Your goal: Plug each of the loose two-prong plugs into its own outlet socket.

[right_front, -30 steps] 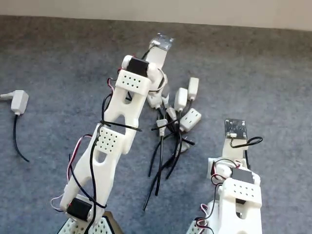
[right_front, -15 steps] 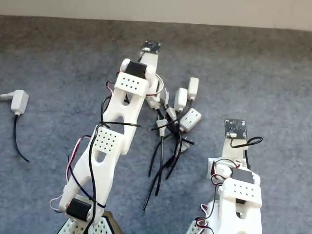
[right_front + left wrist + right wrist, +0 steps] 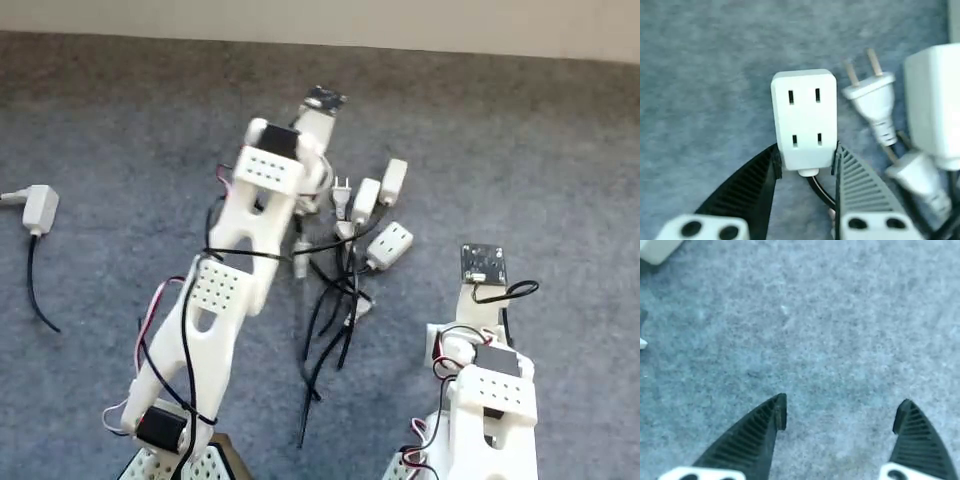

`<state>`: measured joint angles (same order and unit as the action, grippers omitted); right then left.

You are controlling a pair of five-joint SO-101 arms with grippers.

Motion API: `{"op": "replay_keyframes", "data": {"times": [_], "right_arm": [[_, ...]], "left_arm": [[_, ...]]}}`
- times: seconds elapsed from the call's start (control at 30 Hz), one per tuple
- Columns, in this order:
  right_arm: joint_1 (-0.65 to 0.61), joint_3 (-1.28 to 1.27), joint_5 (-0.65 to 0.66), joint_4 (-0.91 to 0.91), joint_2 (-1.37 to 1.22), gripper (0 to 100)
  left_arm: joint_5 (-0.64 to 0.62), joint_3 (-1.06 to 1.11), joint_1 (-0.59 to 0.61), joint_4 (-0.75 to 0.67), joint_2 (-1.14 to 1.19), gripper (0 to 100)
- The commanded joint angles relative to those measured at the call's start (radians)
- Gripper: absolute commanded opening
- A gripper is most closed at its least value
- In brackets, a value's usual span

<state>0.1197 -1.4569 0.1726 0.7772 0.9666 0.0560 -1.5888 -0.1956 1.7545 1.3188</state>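
Left gripper [image 3: 805,156]: pinched on a smooth white rectangular socket block [image 3: 804,117].
Right gripper [image 3: 840,415]: spread above fuzzy grey carpet [image 3: 850,315].
Plug [image 3: 871,95]: white, two-pronged, beside the block.

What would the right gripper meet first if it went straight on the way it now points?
Probably only the grey carpet: the open right gripper has bare carpet ahead of it. A white block lies well off that line, though depth is hard to judge.

smooth white plastic outlet socket [image 3: 804,117], ridged black left claw [image 3: 806,158], matt fuzzy grey carpet [image 3: 705,75].
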Motion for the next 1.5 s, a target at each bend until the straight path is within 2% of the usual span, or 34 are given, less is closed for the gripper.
{"op": "replay_keyframes", "data": {"times": [0.0,0.13,0.33,0.4,0.6,0.67,0.87,1.07,1.17,1.47], "right_arm": [[-0.019,0.015,-0.005,-0.016,0.016,32.9],[-0.019,0.015,-0.005,-0.016,0.016,32.9],[-0.019,0.015,-0.008,-0.022,0.016,32.9],[-0.019,0.007,-0.006,-0.061,0.016,32.9],[-0.019,0.005,-0.006,-0.068,0.016,32.9],[-0.019,0.005,-0.006,-0.068,0.016,32.9],[-0.019,0.005,-0.005,-0.07,0.016,32.9],[-0.019,0.005,-0.005,-0.07,0.013,32.9],[-0.021,0.005,-0.005,-0.071,0.012,32.9],[-0.045,0.004,-0.005,-0.071,0.01,32.9]], "left_arm": [[0.144,0.039,0.076,0.012,-0.214,1],[0.17,0.073,0.131,0.012,-0.427,1],[0.377,0.136,0.213,0.02,-0.696,1],[0.471,0.297,0.232,0.021,-0.806,1],[0.753,1.053,0.213,0.018,-1.242,1],[0.884,1.27,0.196,0.017,-1.377,1],[1.2,1.817,0.219,-0.026,-1.684,1],[1.347,2.319,0.236,-0.242,-1.879,1],[1.381,2.528,0.234,-0.371,-1.963,1],[1.396,2.901,0.18,-0.629,-2.029,1]]}}
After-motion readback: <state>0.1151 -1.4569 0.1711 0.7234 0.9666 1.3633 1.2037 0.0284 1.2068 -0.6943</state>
